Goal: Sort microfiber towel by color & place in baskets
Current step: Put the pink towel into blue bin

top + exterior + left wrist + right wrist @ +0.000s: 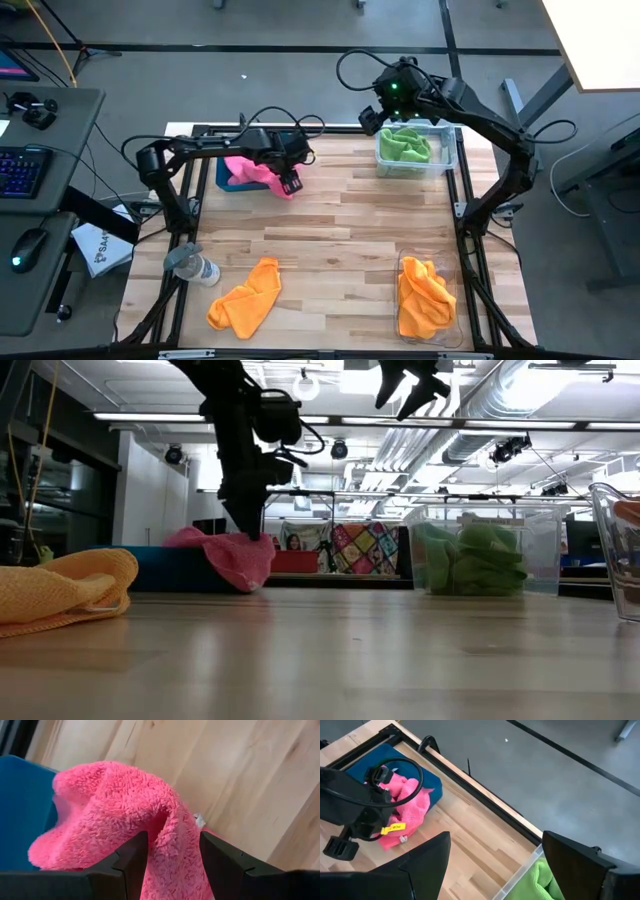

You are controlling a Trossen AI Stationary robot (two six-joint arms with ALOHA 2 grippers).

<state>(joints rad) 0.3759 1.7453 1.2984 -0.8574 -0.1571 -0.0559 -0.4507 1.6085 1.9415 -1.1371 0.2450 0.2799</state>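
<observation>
Left pincer (172, 865) part open around pink towel (115, 815), label unreadable

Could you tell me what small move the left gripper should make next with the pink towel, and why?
Probably close on it, then carry it further over the teal-blue tray before releasing: the left gripper is still part open around the fluffy hot-pink microfiber towel, which drapes half over the tray's edge onto the wooden table.

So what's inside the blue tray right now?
The pink towel lies partly in the blue tray, spilling over its edge onto the table, with the left gripper part open around a fold. The tray floor beneath is hidden.
</observation>
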